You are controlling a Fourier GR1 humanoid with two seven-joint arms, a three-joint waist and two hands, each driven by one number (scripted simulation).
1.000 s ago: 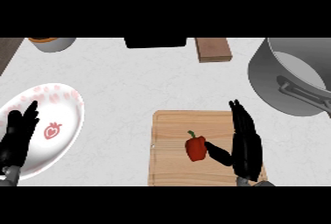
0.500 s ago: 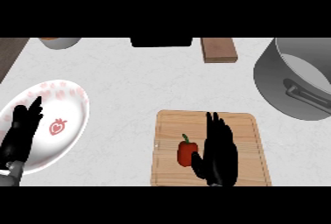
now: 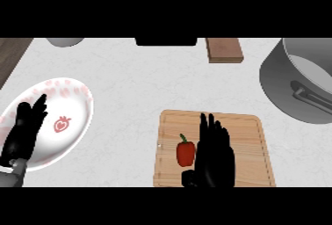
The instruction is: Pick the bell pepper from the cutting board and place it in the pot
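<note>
One red bell pepper (image 3: 185, 153) lies on the cutting board (image 3: 250, 145), touching the right hand (image 3: 214, 154), whose straight fingers seem not yet closed. Grasping is underway; next, curl round it and carry toward the pot (image 3: 299, 79) beyond the board.

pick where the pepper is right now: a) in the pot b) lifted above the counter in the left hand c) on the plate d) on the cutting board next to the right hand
d: the pepper lies on the cutting board, just left of the right hand, whose fingers are straight; the pot stands apart at upper right.
</note>
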